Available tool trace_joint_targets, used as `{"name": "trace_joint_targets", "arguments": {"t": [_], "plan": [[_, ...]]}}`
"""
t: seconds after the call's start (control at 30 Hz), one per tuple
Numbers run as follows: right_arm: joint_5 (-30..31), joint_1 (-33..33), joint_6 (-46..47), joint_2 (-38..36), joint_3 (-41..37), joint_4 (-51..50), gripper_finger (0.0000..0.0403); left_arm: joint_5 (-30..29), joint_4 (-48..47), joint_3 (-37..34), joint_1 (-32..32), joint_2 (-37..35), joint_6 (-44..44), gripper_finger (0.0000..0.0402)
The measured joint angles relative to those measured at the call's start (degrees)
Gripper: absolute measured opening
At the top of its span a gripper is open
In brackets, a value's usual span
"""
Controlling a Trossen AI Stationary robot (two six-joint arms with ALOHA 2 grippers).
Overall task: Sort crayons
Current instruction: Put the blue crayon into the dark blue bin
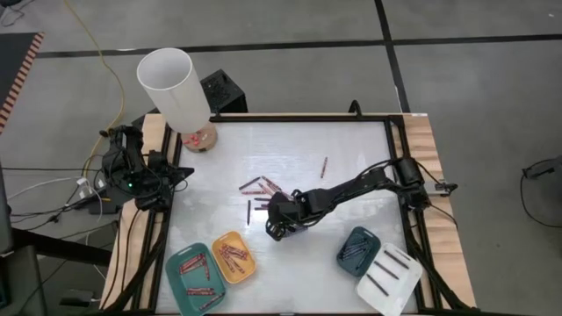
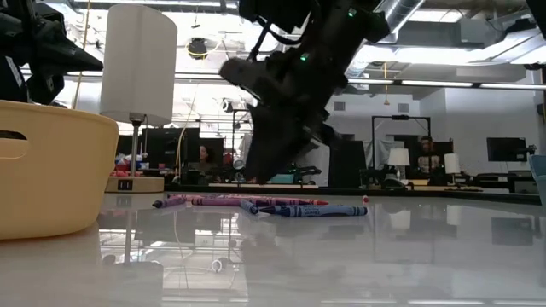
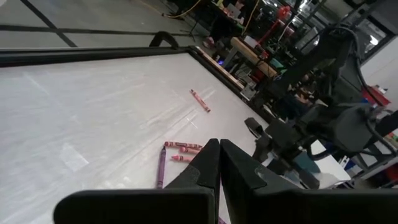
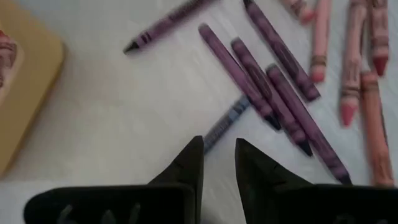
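Here, right gripper (image 4: 217,155) jaws slightly parted above a blue crayon (image 4: 225,124), holding nothing, left gripper (image 3: 219,163) jaws pressed together.

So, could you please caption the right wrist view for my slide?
Right pincer, empty, above a blue crayon beside purple crayons.

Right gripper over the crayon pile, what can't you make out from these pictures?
- Right gripper: nothing seen between its dark fingers; the blue crayon lies beyond the tips. Any contact is unclear.
- High view: the arm covers part of the loose crayon pile.
- Small dark-blue tray: contents too small to tell colours.
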Motion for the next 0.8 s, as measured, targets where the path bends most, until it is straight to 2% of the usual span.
{"name": "trace_joint_targets", "arguments": {"t": [0.27, 0.8], "plan": [[2.8, 0.4, 1.6, 2.7, 0.1, 4.3, 0.0087, -0.2, 0.0, 0.0, 0.0, 0.0, 0.0, 0.0000], [3.9, 1.1, 3.3, 6.5, 0.2, 3.6, 0.0086, 0.1, 0.0, 0.0, 0.0, 0.0, 0.0, 0.0000]]}}
